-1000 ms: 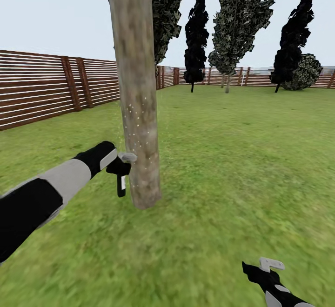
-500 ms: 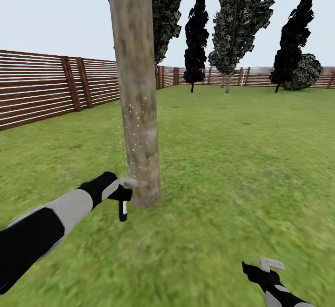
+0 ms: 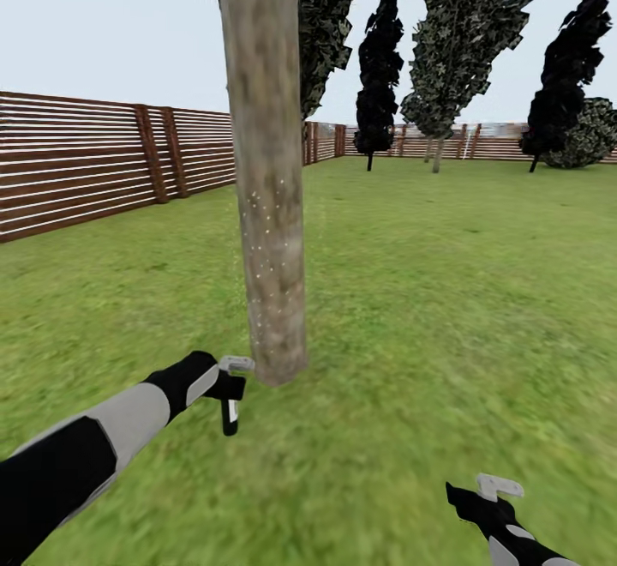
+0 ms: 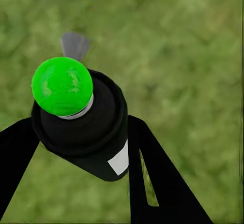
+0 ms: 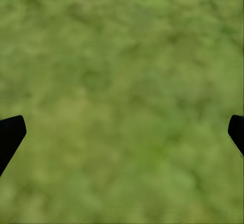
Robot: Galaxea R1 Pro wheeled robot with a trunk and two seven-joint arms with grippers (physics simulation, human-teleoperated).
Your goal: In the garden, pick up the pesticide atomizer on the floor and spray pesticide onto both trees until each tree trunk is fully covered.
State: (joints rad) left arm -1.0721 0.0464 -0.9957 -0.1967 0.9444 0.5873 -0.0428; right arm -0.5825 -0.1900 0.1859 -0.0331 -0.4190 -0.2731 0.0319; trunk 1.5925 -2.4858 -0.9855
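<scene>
Atomizer (image 4: 81, 127): 1, gripped by left hand (image 3: 230, 388) | trunk (image 3: 270, 206): 1 beside | right hand (image 5: 122, 132): wide, empty

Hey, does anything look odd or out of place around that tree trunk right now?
Only one thing: pale specks dot the lower trunk, likely spray. The left gripper holds the atomizer low beside the trunk's base, over grass. Nothing looks spilled, tipped or damaged.
</scene>
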